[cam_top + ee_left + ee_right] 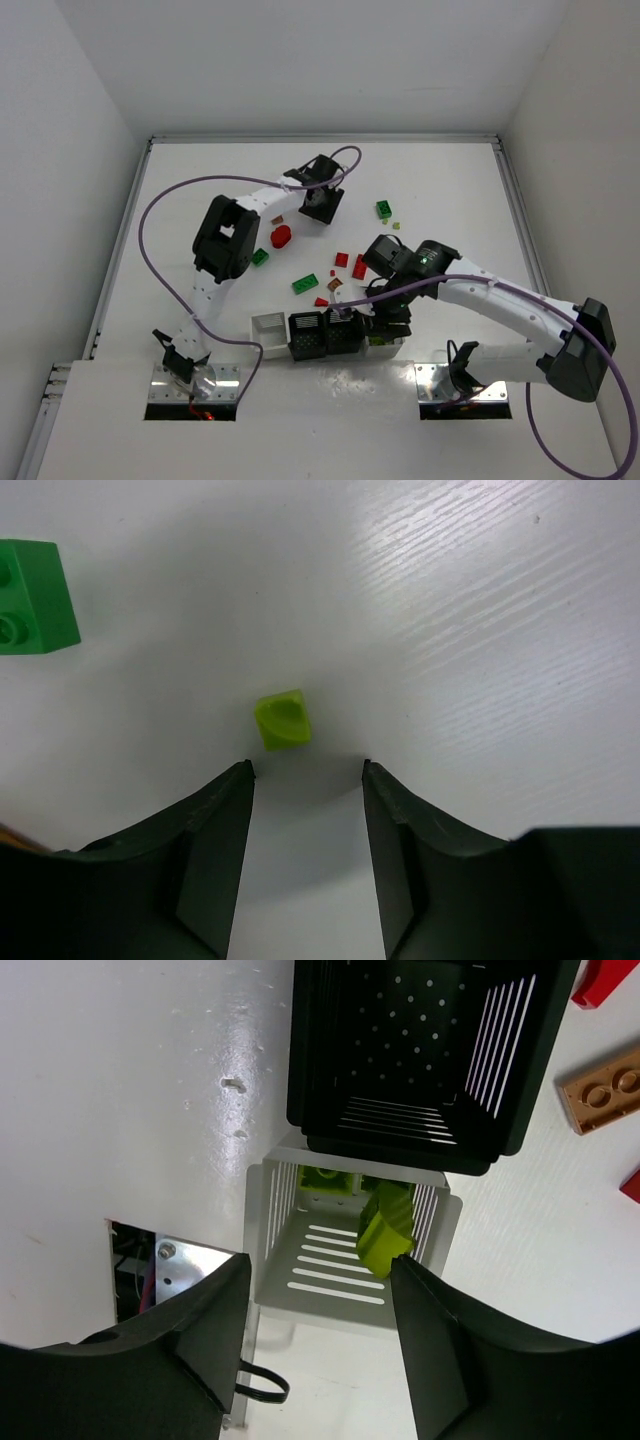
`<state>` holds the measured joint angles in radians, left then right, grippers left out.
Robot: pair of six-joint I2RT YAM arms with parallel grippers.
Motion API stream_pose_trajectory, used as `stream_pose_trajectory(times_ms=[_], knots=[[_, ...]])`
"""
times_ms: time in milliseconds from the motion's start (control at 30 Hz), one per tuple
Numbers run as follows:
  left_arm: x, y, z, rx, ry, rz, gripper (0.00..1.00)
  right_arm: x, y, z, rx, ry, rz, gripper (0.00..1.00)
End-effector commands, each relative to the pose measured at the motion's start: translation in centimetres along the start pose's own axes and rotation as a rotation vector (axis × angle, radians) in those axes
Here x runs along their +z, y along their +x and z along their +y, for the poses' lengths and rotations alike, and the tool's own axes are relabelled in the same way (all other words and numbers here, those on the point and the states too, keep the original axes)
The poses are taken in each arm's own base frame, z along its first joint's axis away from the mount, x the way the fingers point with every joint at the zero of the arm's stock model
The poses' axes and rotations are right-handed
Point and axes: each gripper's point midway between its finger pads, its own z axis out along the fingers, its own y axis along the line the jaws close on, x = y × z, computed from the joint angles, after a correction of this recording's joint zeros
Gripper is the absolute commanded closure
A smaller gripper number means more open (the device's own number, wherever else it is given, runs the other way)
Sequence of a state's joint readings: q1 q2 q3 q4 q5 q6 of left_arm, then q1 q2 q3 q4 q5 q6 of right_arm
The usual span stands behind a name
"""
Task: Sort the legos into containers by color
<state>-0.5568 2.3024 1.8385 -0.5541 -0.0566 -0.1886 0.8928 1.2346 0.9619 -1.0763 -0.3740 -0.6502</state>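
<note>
My left gripper (322, 205) is at the far middle of the table. In the left wrist view it (307, 768) is open, just above the table, with a tiny yellow-green lego (281, 720) just beyond its fingertips and a green brick (35, 610) at the far left. My right gripper (388, 325) hovers over the right white bin (383, 347) of the container row. In the right wrist view it (320, 1260) is open. A yellow-green brick (385, 1225) leans inside that white bin (300, 1280) by the right fingertip, and another yellow-green piece (325, 1178) lies at the bin's back.
Loose legos lie between the arms: a red round one (281, 237), green ones (305, 284) (260, 257) (384, 209), red ones (359, 267) and an orange-brown one (335, 283). The black bin (420, 1050) sits beside an orange-brown plate (605, 1088). The left white bin (268, 335) ends the row.
</note>
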Motion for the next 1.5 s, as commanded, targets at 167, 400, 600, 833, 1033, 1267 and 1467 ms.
stream_pose_trajectory(times_ms=[167,400,600,833,1033,1267,1467], knots=[[1.0,-1.2,0.5,-0.020,0.000,-0.019,0.48,-0.8,-1.1,-1.3,-0.002,0.083,-0.029,0.41],[2.0,-1.0,0.5,-0.011,-0.001,-0.011,0.51,-1.9,-2.4,-2.2,0.039,0.142,-0.069,0.41],[2.2,-0.6,0.6,0.001,-0.002,0.000,0.70,-2.8,-4.0,-3.9,0.086,0.227,-0.120,0.42],[-0.6,-0.5,-0.1,-0.007,0.075,-0.028,0.87,-7.8,-7.6,-10.3,0.396,0.568,-0.331,0.42],[-8.0,-4.0,-0.7,-0.035,0.198,-0.214,0.89,-14.0,-6.8,-17.2,0.854,0.893,-0.492,0.38],[-18.1,-4.1,-2.3,0.003,0.363,-0.384,0.89,-22.1,-6.6,-24.0,1.179,0.995,-0.688,0.36],[-26.6,-1.7,-7.4,0.251,0.493,-0.504,0.89,-20.4,1.1,-27.6,1.368,0.989,-0.567,0.41]])
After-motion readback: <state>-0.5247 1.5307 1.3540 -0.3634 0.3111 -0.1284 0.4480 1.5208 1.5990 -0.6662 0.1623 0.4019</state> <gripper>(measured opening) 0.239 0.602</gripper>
